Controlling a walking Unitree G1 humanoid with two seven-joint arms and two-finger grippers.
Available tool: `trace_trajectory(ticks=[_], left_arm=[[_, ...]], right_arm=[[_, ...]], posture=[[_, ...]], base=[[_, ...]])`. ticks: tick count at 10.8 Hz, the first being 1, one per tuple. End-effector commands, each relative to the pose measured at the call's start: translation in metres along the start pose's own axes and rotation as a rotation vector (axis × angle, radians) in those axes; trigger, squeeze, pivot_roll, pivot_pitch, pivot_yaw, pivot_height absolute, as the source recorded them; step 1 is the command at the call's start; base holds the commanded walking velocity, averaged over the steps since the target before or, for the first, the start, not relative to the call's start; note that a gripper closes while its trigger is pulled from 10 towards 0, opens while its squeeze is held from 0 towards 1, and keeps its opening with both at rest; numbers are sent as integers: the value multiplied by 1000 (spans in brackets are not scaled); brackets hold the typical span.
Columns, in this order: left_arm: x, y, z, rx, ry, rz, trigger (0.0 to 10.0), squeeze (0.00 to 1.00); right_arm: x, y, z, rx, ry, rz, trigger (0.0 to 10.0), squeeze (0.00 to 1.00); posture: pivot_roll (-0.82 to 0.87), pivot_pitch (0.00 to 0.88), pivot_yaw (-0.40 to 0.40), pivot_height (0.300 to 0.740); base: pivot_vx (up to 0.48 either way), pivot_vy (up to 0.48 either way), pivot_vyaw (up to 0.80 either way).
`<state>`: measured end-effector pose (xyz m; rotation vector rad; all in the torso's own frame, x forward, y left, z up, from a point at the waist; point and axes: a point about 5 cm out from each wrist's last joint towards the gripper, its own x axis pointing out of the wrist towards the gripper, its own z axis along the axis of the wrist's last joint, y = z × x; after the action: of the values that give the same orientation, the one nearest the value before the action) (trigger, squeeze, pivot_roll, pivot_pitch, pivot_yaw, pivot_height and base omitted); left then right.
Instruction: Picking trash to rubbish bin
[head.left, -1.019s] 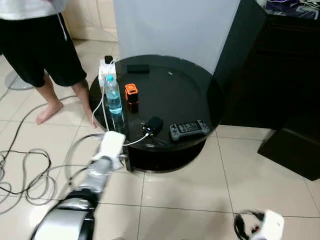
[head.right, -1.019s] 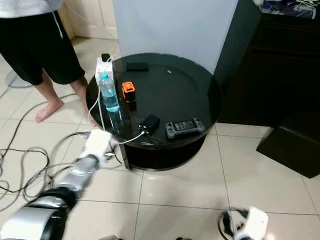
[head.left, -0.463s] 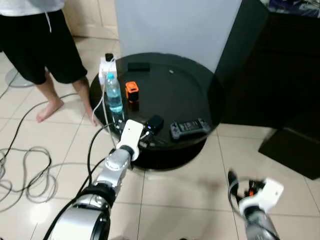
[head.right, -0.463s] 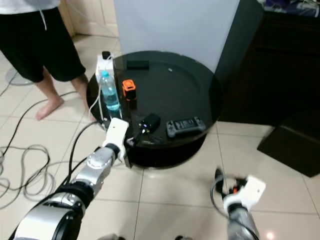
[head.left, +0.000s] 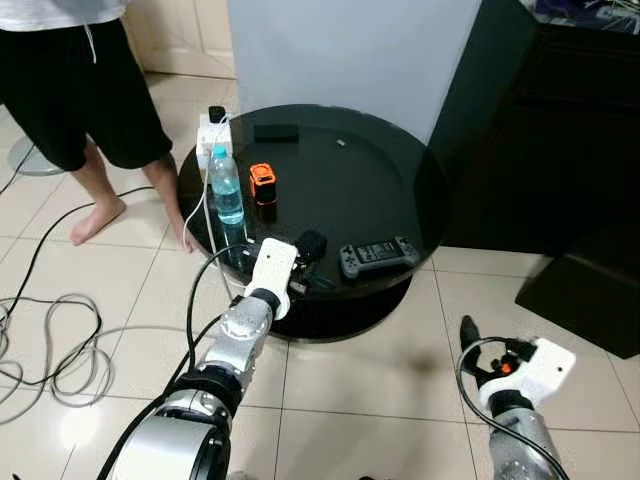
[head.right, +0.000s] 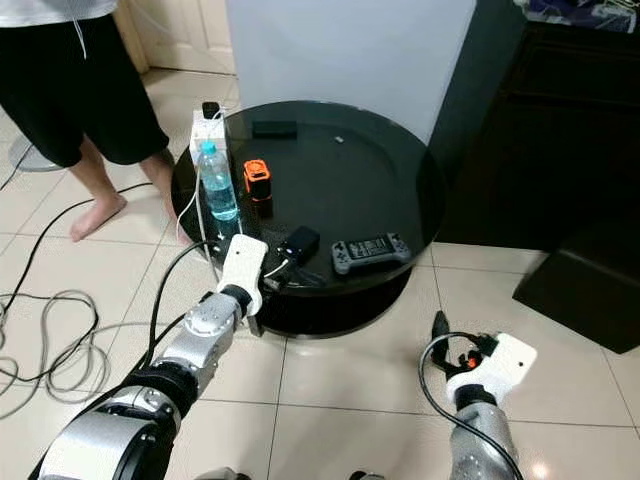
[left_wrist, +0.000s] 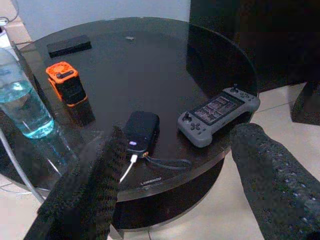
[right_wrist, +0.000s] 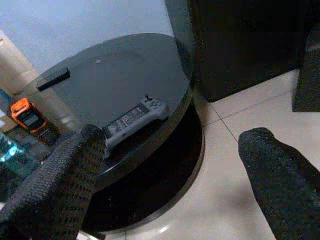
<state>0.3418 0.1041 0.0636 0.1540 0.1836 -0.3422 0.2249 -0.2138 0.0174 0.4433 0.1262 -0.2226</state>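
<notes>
A clear plastic water bottle with a blue cap stands upright near the left rim of a round black glass table. My left gripper is open at the table's front-left edge, a little right of the bottle and short of it, and holds nothing. Its white wrist hangs just in front of the rim. My right gripper is open and empty, high over the floor tiles to the front right of the table, where one black finger points up.
On the table lie an orange device, a black power bank with a cable, a game console, a flat black box and a white power strip. A person stands at the left. Cables loop on the floor. Dark furniture fills the right.
My left arm has swung from the floor side up and right to the table's front edge. My right gripper has risen into view at the lower right.
</notes>
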Motion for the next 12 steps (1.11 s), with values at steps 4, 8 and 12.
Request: trace_trajectory(ticks=[4,8,12], left_arm=[[5,-2,14,26,-47,-15,10000,0],[-2,23,42,255,-229,75,10000,0],[-9,35,45,188,-248,134,10000,0]], right_arm=[[-1,6,15,17,-57,1,10000,0],[-14,22,56,-236,-130,114,10000,0],[-38,36,81,-370,-237,116,10000,0]], posture=[[93,57,-49,740],[101,69,-35,740],[98,68,-26,740]], base=[[0,0,0],[0,0,0],[0,0,0]])
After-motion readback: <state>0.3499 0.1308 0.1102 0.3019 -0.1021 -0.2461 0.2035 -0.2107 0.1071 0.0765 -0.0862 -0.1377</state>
